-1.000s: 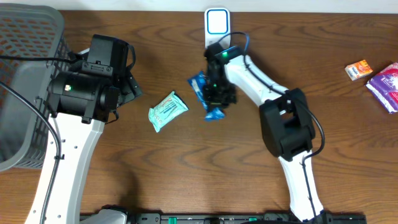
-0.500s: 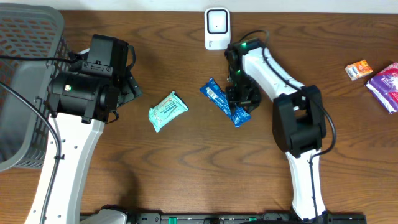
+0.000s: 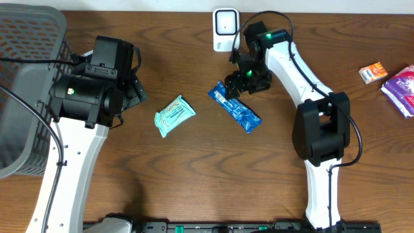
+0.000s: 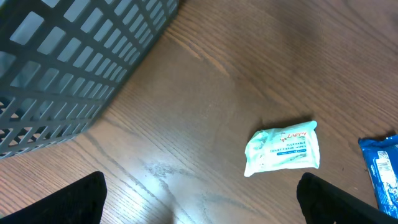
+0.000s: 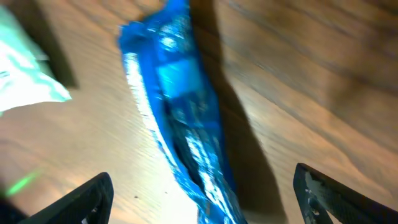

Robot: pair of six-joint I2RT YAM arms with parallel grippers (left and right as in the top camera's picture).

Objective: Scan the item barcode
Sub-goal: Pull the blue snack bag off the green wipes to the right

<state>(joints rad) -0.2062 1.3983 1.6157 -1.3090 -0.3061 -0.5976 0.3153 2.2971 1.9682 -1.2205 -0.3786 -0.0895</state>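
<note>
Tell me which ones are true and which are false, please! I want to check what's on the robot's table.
1. The blue packet lies flat on the table. True.
2. The right pincer is squeezed shut on the blue packet. False: it is open, with the packet lying loose between its fingers.
3. The green-and-white tissue pack is inside the basket. False: it lies on the table, apart from the basket.
4. The white scanner sits at the far edge of the table. True.
5. The left pincer holds the tissue pack. False: it is open and empty.
</note>
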